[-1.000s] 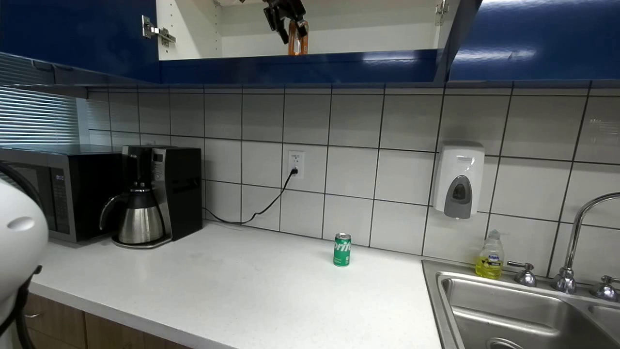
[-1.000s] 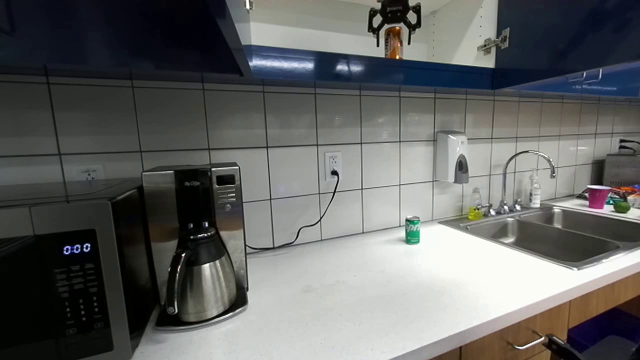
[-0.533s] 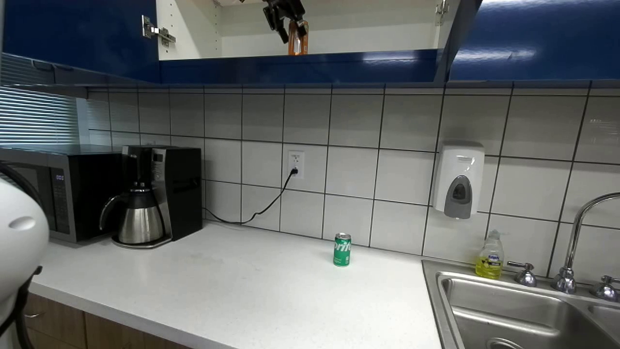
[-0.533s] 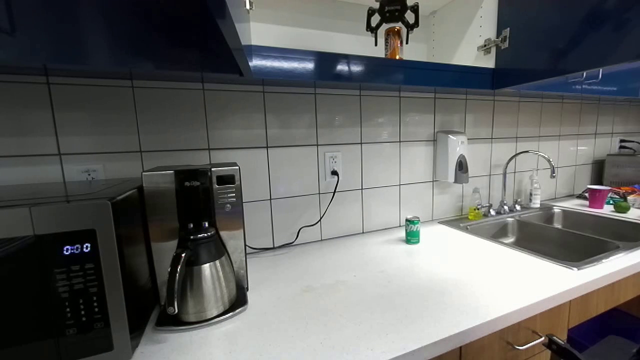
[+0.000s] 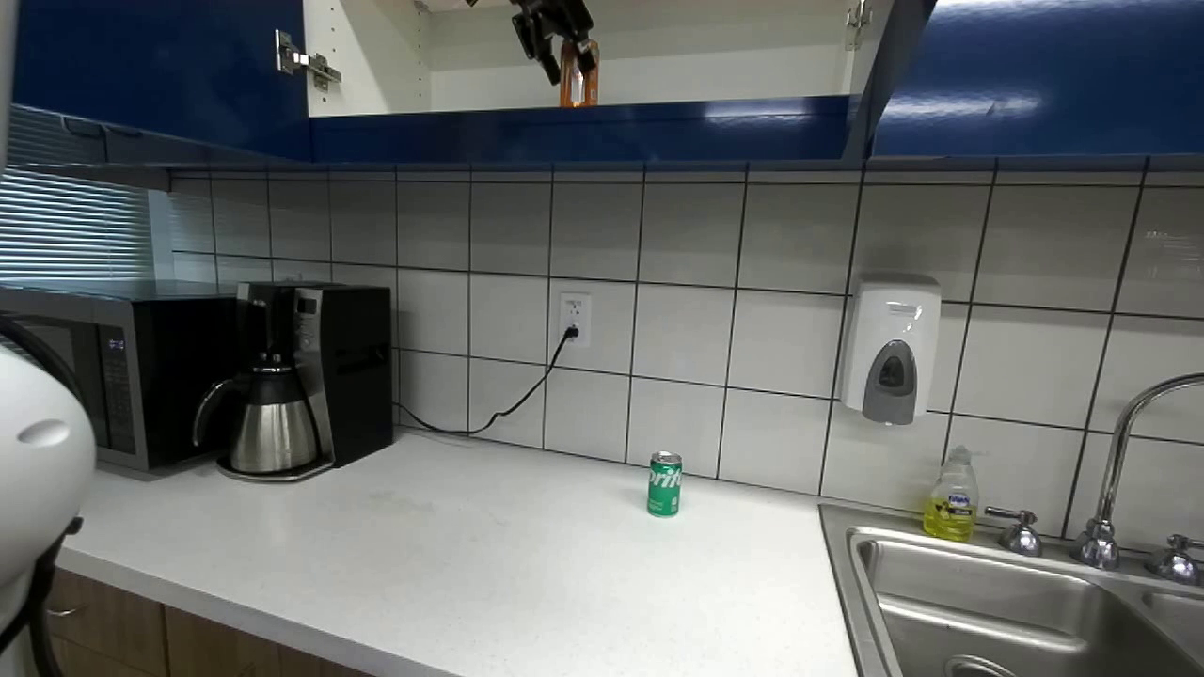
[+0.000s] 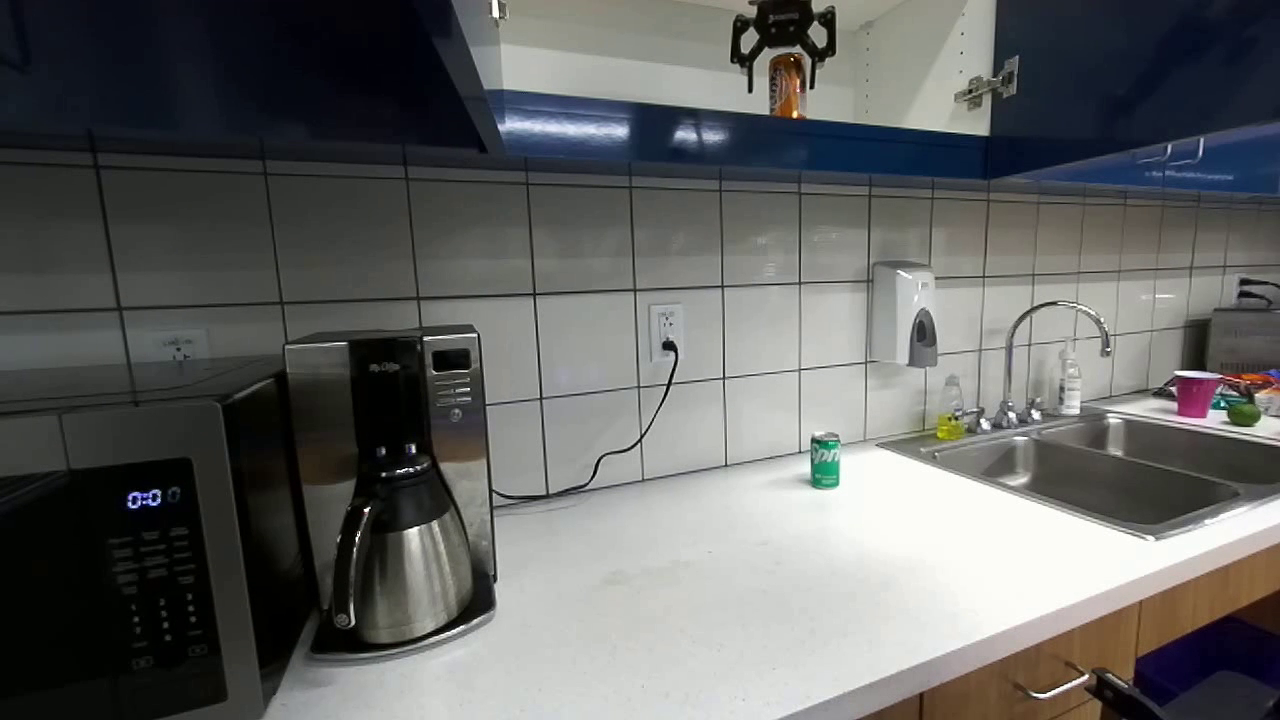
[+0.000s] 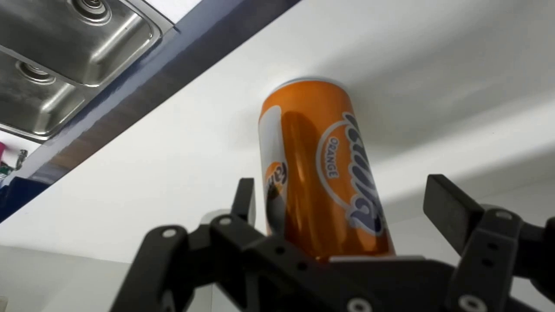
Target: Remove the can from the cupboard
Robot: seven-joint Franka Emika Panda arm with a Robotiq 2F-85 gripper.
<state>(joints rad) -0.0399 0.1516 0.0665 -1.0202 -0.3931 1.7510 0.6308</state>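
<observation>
Wrist view: reach looks done, black gripper (image 7: 340,203) spread astride orange cylindrical metal can (image 7: 310,169) in white-and-blue cupboard (image 7: 173,173); grasp, removal pending.

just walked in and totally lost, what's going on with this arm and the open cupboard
A robot arm has its tool at the orange can, which stands upright inside the open cupboard; the job is to take that can out. The tool is open: in the wrist view its jaws stand apart with the can between them and a gap showing on each side, so it does not look gripped yet. A green can stands on the counter below.
</observation>
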